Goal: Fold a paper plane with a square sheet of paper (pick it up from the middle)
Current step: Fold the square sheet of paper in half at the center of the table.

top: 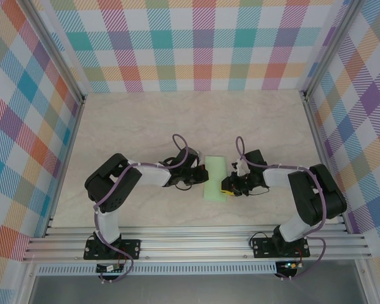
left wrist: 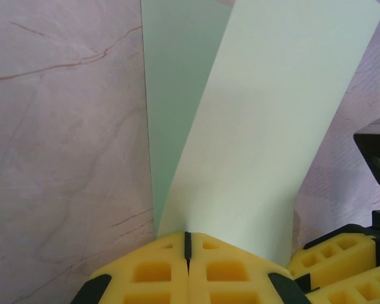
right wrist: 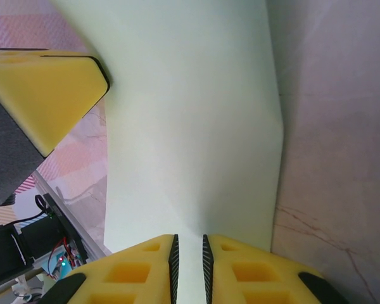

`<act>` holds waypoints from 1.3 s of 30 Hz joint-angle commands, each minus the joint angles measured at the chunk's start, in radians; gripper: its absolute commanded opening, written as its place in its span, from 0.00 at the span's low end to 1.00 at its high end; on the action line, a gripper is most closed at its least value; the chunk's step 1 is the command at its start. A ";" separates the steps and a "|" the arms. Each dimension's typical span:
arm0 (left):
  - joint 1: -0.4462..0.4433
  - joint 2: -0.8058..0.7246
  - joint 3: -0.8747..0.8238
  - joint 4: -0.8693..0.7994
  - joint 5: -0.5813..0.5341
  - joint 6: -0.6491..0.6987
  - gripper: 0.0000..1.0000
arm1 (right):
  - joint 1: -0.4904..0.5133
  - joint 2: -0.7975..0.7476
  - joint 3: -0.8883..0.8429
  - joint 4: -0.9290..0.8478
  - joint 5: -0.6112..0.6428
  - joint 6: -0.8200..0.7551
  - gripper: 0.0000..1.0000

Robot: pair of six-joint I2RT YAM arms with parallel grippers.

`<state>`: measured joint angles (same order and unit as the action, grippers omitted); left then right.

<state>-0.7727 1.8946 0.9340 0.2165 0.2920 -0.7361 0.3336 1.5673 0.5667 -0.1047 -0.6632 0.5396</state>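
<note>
- Currently the sheet of paper point(top: 215, 178) is a narrow pale green strip seen from above, its long side pointing away from the arm bases.
- Under the sheet is the pale marbled table point(top: 145, 120), and the strip sits over the middle of it, toward the near side.
- At the sheet's left edge is the left gripper point(top: 201, 180). Its arm reaches in from the left.
- At the sheet's right edge, a little nearer the arm bases, is the right gripper point(top: 227, 188), its yellow tips touching the paper.
- From the left wrist, the left gripper point(left wrist: 187, 239) has its two yellow fingers point(left wrist: 152, 272) pressed tight together, with no gap, pinching the sheet's edge.
- From that pinch the sheet point(left wrist: 259, 139) opens into two layers like a narrow V. The lighter layer lies on top to the right and a darker, shaded layer lies beneath to the left.
- Just beside the lower right corner of the sheet in that view are the other arm's yellow fingers point(left wrist: 332, 253).
- From the right wrist, the right gripper point(right wrist: 189, 240) has its fingers point(right wrist: 247, 272) partly open, and the sheet point(right wrist: 190, 126) runs into the gap between them, but it is not clamped there.
- Along the sheet's right side in that view the edge has a slight bend.
- Whether the sheet's underside rests flat on the table cannot be told.
</note>
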 commanded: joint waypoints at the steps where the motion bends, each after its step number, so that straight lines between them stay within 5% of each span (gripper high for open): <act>1: -0.017 0.045 -0.010 -0.090 0.001 0.024 0.00 | -0.002 -0.077 -0.025 0.008 -0.035 -0.003 0.21; 9: -0.017 0.053 -0.003 -0.091 0.003 0.025 0.00 | -0.002 -0.093 -0.088 0.073 -0.109 0.022 0.22; 18: -0.016 0.056 0.002 -0.095 0.006 0.027 0.00 | -0.001 -0.031 -0.114 0.075 -0.042 0.046 0.22; 25: -0.017 0.054 0.002 -0.099 0.005 0.030 0.00 | 0.007 -0.157 -0.115 0.023 -0.067 0.026 0.22; 39: -0.017 0.054 0.004 -0.104 0.007 0.033 0.00 | 0.070 -0.101 -0.113 -0.060 0.119 0.051 0.21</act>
<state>-0.7731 1.9030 0.9470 0.2119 0.3031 -0.7200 0.3851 1.4456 0.4603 -0.1329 -0.6270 0.5713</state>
